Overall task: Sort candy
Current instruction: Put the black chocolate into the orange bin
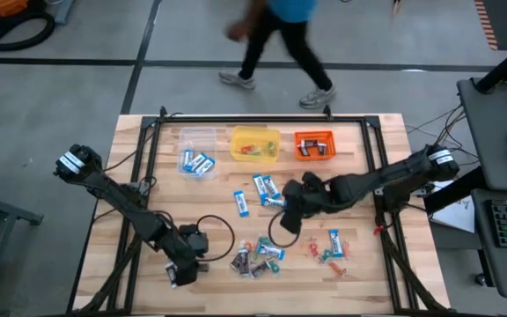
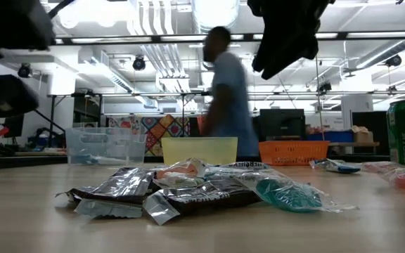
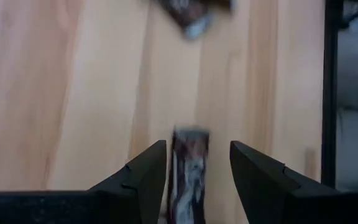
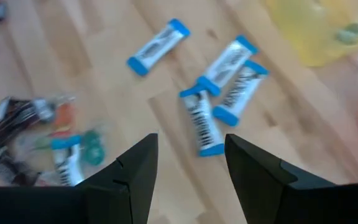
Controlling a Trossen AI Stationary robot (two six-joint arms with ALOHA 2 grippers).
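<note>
Two grippers are over the tabletop point(image 1: 148, 176), both with fingers spread and nothing clamped. Left gripper point(image 1: 176, 273) sits low at the near left part; its wrist view shows a dark brown candy point(image 3: 188, 174) lying lengthwise between the parted fingers point(image 3: 143, 177), not squeezed as far as I can tell. From above that candy is partly hidden under the gripper.

Just to its right lies a heap of candy point(image 1: 255, 257), brown and blue-and-white wrappers mixed. Low view gives this heap close up: crumpled brown wrappers point(image 2: 129, 186) and a green sweet in clear wrap point(image 2: 287, 195). Further right, a loose blue-and-white candy point(image 1: 334, 243) among tiny red and green ones point(image 1: 324, 256).

Right gripper point(image 1: 290, 218) hangs above mid-table, clear of the surface. Its wrist view shows three blue-and-white candies point(image 4: 224, 93) bunched together and touching, and a fourth point(image 4: 158, 46) apart.

At the far edge stand three tubs: clear tub point(image 1: 197, 141) holding blue-and-white candies, yellow tub point(image 1: 255, 134) holding small sweets, orange tub point(image 1: 314, 146).

Beyond the table a person point(image 1: 275, 44) walks past on the floor; low view shows them behind the tubs.
</note>
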